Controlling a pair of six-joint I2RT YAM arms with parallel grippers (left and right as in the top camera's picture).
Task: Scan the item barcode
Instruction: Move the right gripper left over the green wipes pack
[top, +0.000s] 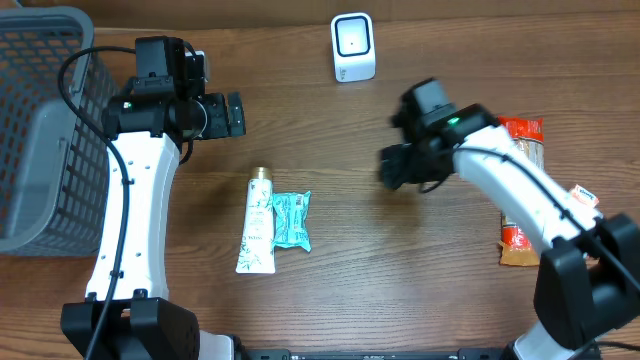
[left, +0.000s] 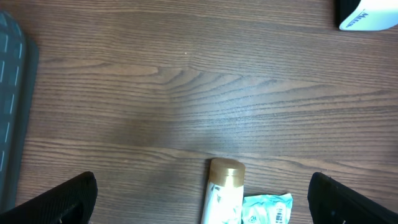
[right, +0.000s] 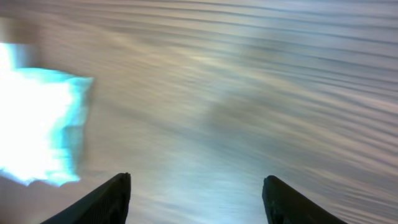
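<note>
The tube (top: 257, 222) and teal packet (top: 291, 220) lie just beside each other on the surface (top: 400, 290), lower centre of the overhead frame. The scanner (top: 353, 47) stands well apart at top centre. The right hand (top: 392, 167) is open and empty to the packet's right. The left hand (top: 235, 114) is spread wide, up-frame of the tube, with a basket (top: 40, 130) at far left.

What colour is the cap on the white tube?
The tube's cap is gold, clearest in the left wrist view.

Tube (top: 256, 222) beside teal pkt (top: 291, 220), prob. touching
</note>
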